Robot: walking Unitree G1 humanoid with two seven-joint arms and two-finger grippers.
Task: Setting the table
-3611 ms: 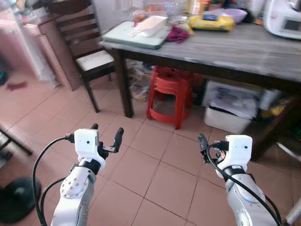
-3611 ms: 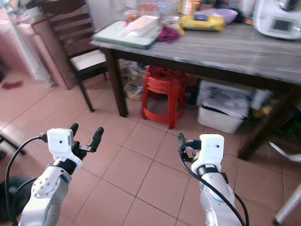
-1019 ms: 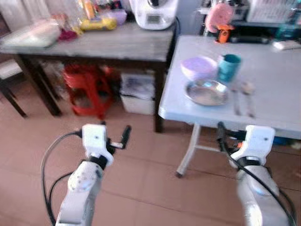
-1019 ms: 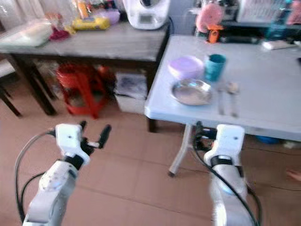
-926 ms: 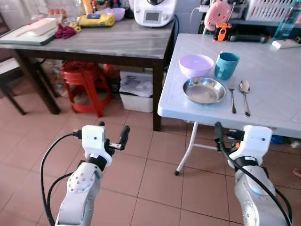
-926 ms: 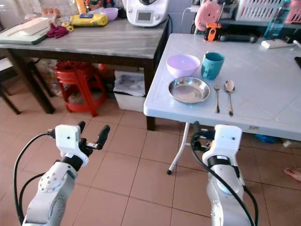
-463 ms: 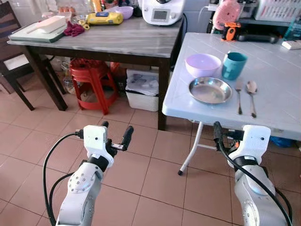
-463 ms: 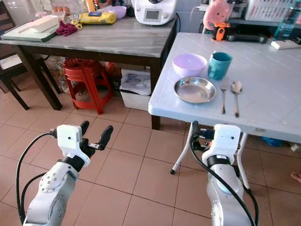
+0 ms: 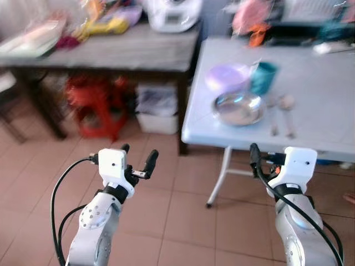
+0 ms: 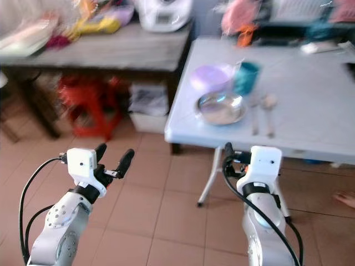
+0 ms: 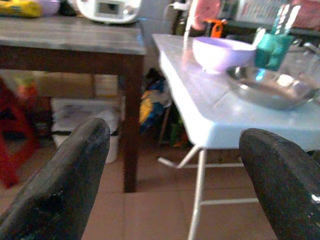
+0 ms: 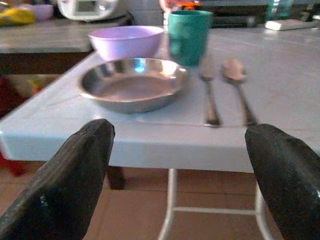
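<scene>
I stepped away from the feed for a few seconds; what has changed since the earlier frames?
The robot turned from the dark wooden table toward the white table, now just ahead. Nothing was grasped: left gripper and right gripper stay open and empty. Metal plate, purple bowl, teal cup, fork and spoon lie untouched.

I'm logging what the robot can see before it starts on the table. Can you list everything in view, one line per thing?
White table: one, pale white, ahead on the robot's right.
Metal plate: one, silver, near the table's front edge.
Bowl: one, lilac, behind the plate.
Cup: one, teal, beside the bowl.
Fork: one, metal, right of the plate.
Spoon: one, metal, right of the fork.
Dark wooden table: one, grey top, to the left of the white table.
Kitchen appliance: one, white, on the dark table.
Red stool: under the dark table; count blurred.
Storage box: one, white, under the dark table.
Left gripper: black fingers, open, over the floor.
Right gripper: black fingers, open, facing the table edge.
</scene>
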